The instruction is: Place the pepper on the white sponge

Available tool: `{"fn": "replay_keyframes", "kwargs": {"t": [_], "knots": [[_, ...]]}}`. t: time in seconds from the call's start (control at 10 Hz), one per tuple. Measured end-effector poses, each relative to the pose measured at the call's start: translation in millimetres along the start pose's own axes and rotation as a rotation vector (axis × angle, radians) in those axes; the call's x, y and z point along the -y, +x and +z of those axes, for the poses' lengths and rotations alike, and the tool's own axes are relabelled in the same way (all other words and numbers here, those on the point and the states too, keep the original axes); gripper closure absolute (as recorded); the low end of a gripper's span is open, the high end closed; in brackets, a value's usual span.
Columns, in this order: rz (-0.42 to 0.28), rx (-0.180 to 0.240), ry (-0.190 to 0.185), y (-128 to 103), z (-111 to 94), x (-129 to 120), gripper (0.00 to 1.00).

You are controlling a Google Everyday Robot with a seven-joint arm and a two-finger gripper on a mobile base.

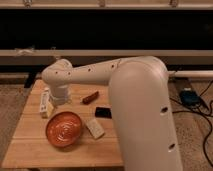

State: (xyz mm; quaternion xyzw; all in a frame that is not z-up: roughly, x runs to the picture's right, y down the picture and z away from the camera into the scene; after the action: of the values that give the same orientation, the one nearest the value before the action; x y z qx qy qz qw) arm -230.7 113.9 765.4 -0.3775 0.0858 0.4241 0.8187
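The pepper (90,97), small and dark red-brown, lies on the wooden table (30,150) near its back middle. The white sponge (94,128), a cream block, lies toward the front, just right of the orange bowl (63,129). My gripper (57,100) hangs at the end of the white arm (85,75) over the table's left back part. It is left of the pepper and apart from it, beside a long white bar. The pepper and the sponge lie apart.
A flat black rectangle (103,112) lies between pepper and sponge. A long white bar-shaped object (45,103) lies at the left edge. My arm's large white body (145,120) covers the table's right side. Cables and a blue box (191,96) lie on the floor at right.
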Motion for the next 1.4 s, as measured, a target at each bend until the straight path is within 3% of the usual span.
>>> {"fn": "replay_keyframes", "kwargs": {"t": [0.5,0.8,0.9,1.2,1.4], "knots": [[0.243,-0.059,0.102,-2.9,39.9,116.6,0.20],[0.409,-0.056,0.175,-9.4,44.0,172.0,0.20],[0.496,-0.036,0.216,-14.6,43.0,190.5,0.20],[0.556,-0.021,0.252,-20.9,51.6,192.6,0.20],[0.588,-0.013,0.251,-22.9,59.0,195.3,0.20]]}}
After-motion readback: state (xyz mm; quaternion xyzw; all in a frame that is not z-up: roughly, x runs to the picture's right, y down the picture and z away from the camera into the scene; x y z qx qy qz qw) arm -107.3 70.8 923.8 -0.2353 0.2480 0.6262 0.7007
